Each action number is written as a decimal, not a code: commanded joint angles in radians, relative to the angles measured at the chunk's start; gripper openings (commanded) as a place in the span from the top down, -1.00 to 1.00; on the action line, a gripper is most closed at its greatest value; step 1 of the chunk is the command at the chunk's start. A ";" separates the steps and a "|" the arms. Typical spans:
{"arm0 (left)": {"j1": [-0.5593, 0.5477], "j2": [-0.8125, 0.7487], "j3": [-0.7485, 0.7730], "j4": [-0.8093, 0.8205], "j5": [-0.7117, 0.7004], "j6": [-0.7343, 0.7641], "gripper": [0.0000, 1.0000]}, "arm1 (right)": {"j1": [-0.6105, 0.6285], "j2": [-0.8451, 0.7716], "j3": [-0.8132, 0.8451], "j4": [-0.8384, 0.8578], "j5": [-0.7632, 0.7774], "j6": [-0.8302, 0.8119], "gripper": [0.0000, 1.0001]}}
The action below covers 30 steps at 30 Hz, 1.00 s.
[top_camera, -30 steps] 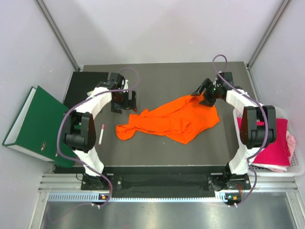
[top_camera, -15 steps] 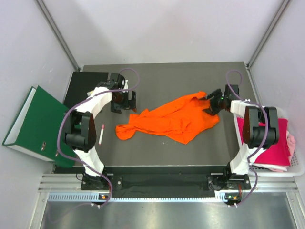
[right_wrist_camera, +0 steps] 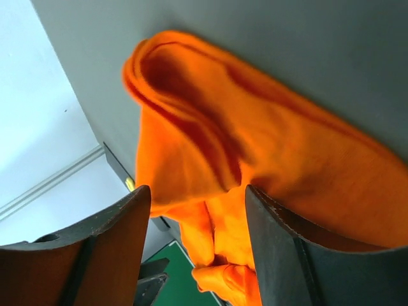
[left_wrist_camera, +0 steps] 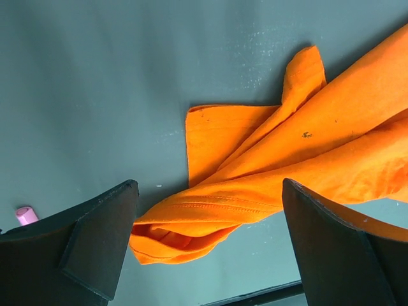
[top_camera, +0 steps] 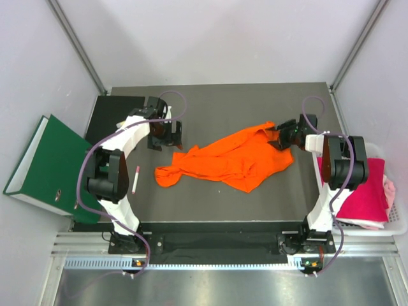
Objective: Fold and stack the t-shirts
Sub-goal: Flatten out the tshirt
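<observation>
The left arm (top_camera: 121, 143) is stretched forward and bent inward at the wrist. The left gripper (top_camera: 167, 132) is held low, its jaws spread fully wide. The right arm (top_camera: 335, 162) is folded at the elbow. The right gripper (top_camera: 279, 135) is turned inward and held low, its jaws partly apart.

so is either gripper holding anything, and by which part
Left gripper: open, holding nothing. Right gripper straddles the orange shirt's far corner; whether it grips cannot be told.
</observation>
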 commanded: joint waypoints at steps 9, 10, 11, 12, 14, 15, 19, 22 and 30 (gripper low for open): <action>0.001 0.015 0.056 -0.011 -0.022 0.018 -0.97 | 0.001 0.053 0.058 0.043 0.023 0.053 0.09; 0.001 0.017 0.059 -0.012 -0.025 0.021 -0.97 | 0.000 0.056 0.061 0.043 0.039 0.052 0.13; 0.001 0.017 0.065 -0.020 -0.028 0.026 -0.97 | 0.001 0.061 0.072 0.040 0.047 0.046 0.14; 0.001 0.018 0.068 -0.023 -0.036 0.027 -0.97 | 0.001 0.070 0.083 0.025 0.053 0.029 0.14; 0.001 0.014 0.073 -0.029 -0.040 0.032 -0.97 | 0.001 0.082 0.123 0.008 0.063 0.009 0.44; 0.001 0.010 0.073 -0.031 -0.040 0.032 -0.97 | 0.001 0.088 0.136 -0.006 0.064 -0.006 0.56; 0.001 -0.005 0.062 -0.025 -0.030 0.037 -0.97 | 0.003 0.065 0.222 -0.047 0.092 -0.062 0.89; 0.001 -0.016 0.044 -0.017 -0.025 0.038 -0.97 | 0.003 0.058 0.323 -0.110 0.113 -0.140 0.91; 0.000 -0.020 0.024 -0.017 -0.019 0.040 -0.97 | 0.005 0.206 0.581 -0.170 0.074 -0.257 0.79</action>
